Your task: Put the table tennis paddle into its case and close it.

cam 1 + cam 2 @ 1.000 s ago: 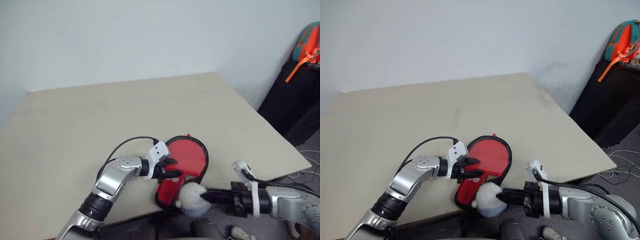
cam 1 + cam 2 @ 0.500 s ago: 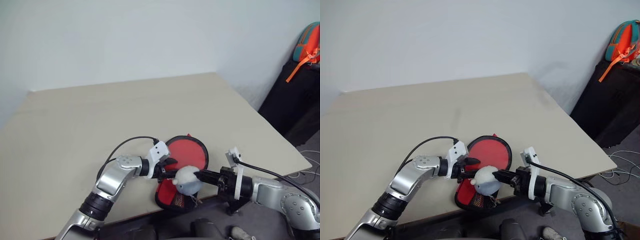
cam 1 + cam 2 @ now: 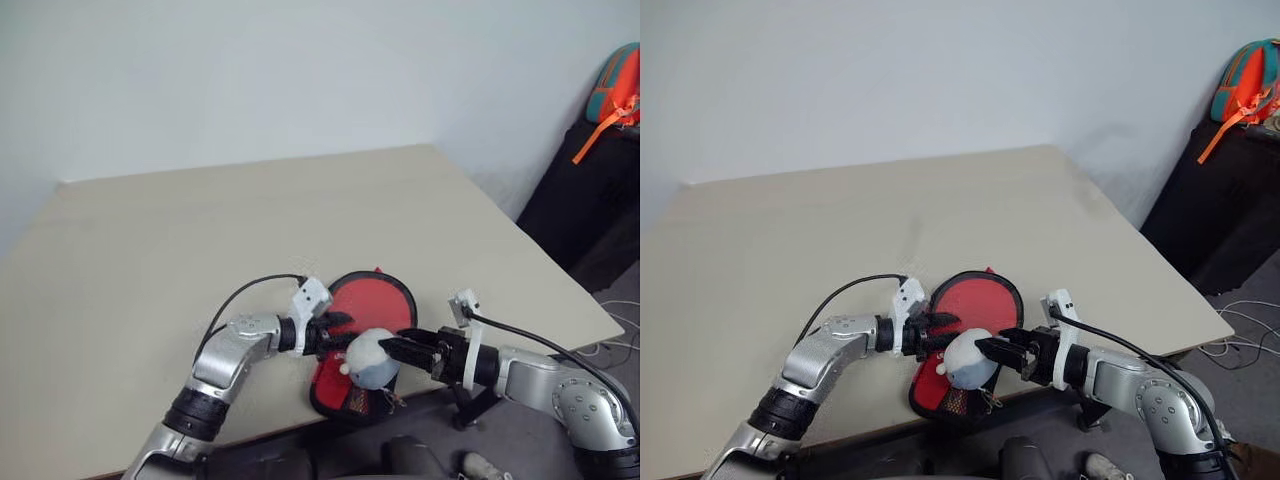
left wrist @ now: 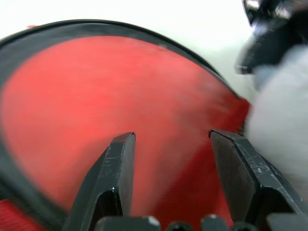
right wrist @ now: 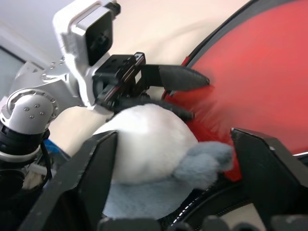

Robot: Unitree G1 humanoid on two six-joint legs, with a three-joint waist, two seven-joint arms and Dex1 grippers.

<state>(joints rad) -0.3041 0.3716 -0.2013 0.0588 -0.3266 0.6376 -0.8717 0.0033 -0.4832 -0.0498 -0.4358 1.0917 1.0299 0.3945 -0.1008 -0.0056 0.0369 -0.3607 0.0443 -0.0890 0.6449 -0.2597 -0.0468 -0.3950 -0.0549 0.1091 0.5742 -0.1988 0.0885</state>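
Red fabric case (image 3: 358, 352) lies at the near edge of the beige surface (image 3: 200, 230), paddle-shaped, black trim round the rim, narrow end toward the robot and hanging close to the surface edge, with a small mesh or patterned patch there. Red round face of the case shows at its far, wide end, ringed by the black border; table tennis paddle can't be made out, so whether it sits inside is unclear.

Grey-white plush lump (image 3: 368, 359), rounded with a greyer tail bit, sits on top of the case's middle, touching it. In the right wrist view it lies between the right claw's two black fingers (image 5: 91, 178), which stand wide apart on either side of it, not pinching it.

Right claw (image 3: 392, 348) comes in from the case's right side, tips at the lump, spread wide and gripping nothing that can be seen. Left claw (image 3: 335, 335) comes from the case's left side, fingers partly apart over the red face; left wrist view shows both fingers (image 4: 113, 180) spread over the red with a gap between, no clear grip on anything. The two claws' tips are near each other over the case.

Beyond the case the surface runs to a pale wall. Far right of the case, off the surface, an orange and teal bag (image 3: 612, 95) sits on a dark stand.
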